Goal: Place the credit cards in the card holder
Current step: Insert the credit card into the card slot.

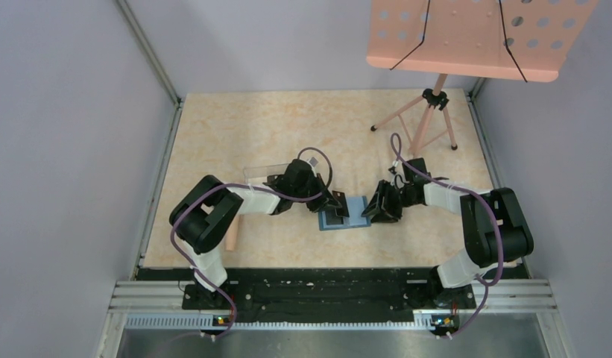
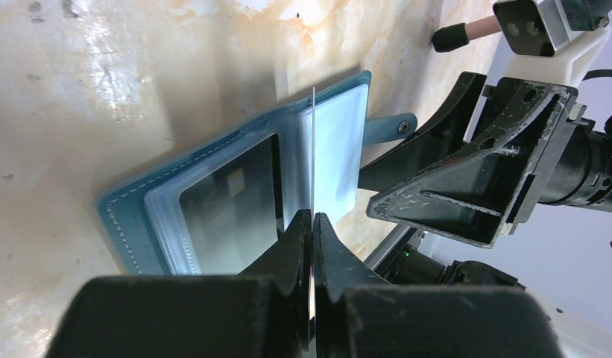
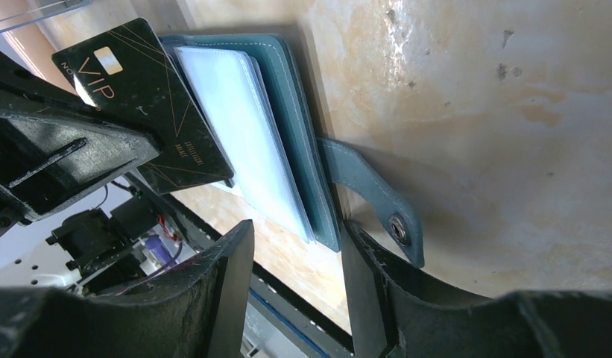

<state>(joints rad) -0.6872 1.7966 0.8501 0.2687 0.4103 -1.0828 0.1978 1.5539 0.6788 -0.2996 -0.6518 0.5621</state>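
Both arms reach in over the table from the near edge, elbows bent outward and forearms angled toward each other, so the two wrists meet close together over the card holder, which lies open near the middle of the table's front half. The left arm folds back at its elbow and stretches rightward, ending with the left gripper tipped down over the holder's left half. Its fingers are pressed together on a black card, pinching it by the middle of one long side. In the left wrist view this card is seen edge-on as a thin upright line above the holder's fold. Whether its far corner touches the clear sleeves cannot be told. A second card already sits inside the sleeve on the holder's left face. The right arm comes in from the other side, its forearm running leftward and the right gripper pointing down at the holder's right edge. Its fingers stand apart, astride that edge. One finger is just beside the strap with the snap button, and the other is clear of the teal cover with a gap showing, so nothing is clamped. A clear box sits on the table behind the left forearm, and a pink music stand rises at the far right corner.
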